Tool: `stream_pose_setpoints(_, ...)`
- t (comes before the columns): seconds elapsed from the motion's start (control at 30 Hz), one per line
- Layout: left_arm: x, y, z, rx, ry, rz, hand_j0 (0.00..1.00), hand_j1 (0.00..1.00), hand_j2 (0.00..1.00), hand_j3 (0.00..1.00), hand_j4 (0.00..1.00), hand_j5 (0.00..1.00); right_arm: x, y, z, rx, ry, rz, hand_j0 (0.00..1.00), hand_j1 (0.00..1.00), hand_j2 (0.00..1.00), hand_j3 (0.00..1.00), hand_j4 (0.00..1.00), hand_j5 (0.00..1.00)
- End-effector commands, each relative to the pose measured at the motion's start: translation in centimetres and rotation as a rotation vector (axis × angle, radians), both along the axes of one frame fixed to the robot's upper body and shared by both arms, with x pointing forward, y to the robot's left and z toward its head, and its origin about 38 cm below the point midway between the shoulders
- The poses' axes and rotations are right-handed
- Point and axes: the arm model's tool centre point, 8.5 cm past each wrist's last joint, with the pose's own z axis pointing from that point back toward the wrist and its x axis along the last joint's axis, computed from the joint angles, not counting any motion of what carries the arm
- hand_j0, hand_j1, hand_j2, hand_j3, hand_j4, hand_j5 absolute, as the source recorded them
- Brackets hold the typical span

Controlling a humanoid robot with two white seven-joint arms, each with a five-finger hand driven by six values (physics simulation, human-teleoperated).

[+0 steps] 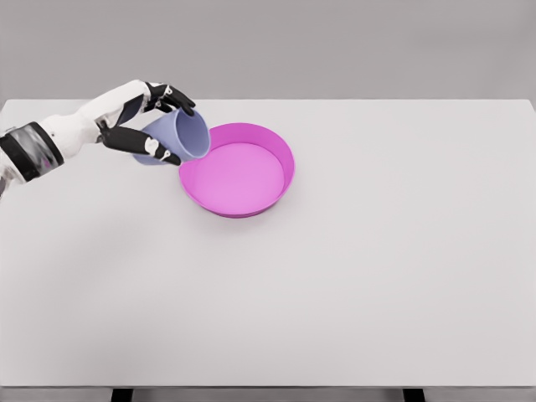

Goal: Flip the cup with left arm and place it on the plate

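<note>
Gripping: left hand (138, 126) clamped on cup (177, 138)
Cup: tilted on its side, mouth toward plate (280, 177), at plate's left rim, off the table (377, 276)
Plate: pink, mid-table, nothing inside

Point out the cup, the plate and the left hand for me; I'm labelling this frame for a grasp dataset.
cup (186, 136): head view, on its lavender side wall near the rim.
plate (281, 149): head view, on the magenta rim's far right wall.
left hand (138, 117): head view, on the hand, which grips the cup.

Bright even light, faint shadows, slightly soft
</note>
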Motion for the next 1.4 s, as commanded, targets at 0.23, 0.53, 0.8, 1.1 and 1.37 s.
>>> stream_pose_setpoints(0.23,0.6,-3.8,0.5,-0.159,0.032,-0.056,0.49,0.49,0.49,0.49,0.49,0.49,0.0,0.0,0.0,0.0,0.0,0.0,1.0,1.0,1.0,1.0,1.0,1.0)
stream_pose_setpoints(0.53,1.8,-7.3,-1.2,-0.28,0.096,-0.077,0.51,0.51,0.51,0.51,0.51,0.51,0.0,0.0,0.0,0.0,0.0,0.0,1.0,1.0,1.0,1.0,1.0,1.0)
stream_pose_setpoints(0.8,2.5,-9.3,-3.0,-0.505,0.087,-0.111,0.51,0.51,0.51,0.51,0.51,0.51,0.0,0.0,0.0,0.0,0.0,0.0,1.0,1.0,1.0,1.0,1.0,1.0)
stream_pose_setpoints(1.1,2.5,-9.1,-7.4,-0.679,0.293,-0.066,0.51,0.51,0.51,0.51,0.51,0.51,0.0,0.0,0.0,0.0,0.0,0.0,1.0,1.0,1.0,1.0,1.0,1.0)
stream_pose_setpoints(1.37,3.8,-8.5,-9.9,-0.698,0.33,0.012,0.5,0.5,0.5,0.5,0.5,0.5,0.0,0.0,0.0,0.0,0.0,0.0,1.0,1.0,1.0,1.0,1.0,1.0)
